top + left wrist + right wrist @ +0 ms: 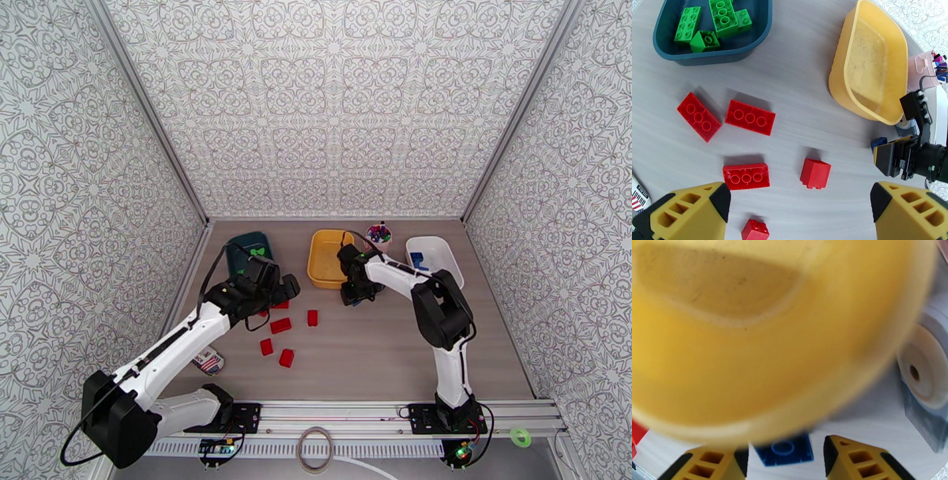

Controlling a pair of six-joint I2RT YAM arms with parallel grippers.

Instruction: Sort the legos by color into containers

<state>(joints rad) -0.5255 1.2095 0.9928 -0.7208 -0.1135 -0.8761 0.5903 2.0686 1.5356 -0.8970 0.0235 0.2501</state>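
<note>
Several red legos lie loose on the table, and they also show between the arms. My left gripper hovers open above them with nothing between its fingers. Green legos sit in the dark teal container. The yellow container holds nothing that I can see. My right gripper is low beside the yellow container's near wall. Its jaws straddle a small blue lego on the table, with a narrow gap still showing at the right finger. The white container holds a blue lego.
A pink cup of pens stands between the yellow and white containers. A white round roll on a clear base lies just right of my right gripper. A striped packet rests near the left arm. Patterned walls enclose the table.
</note>
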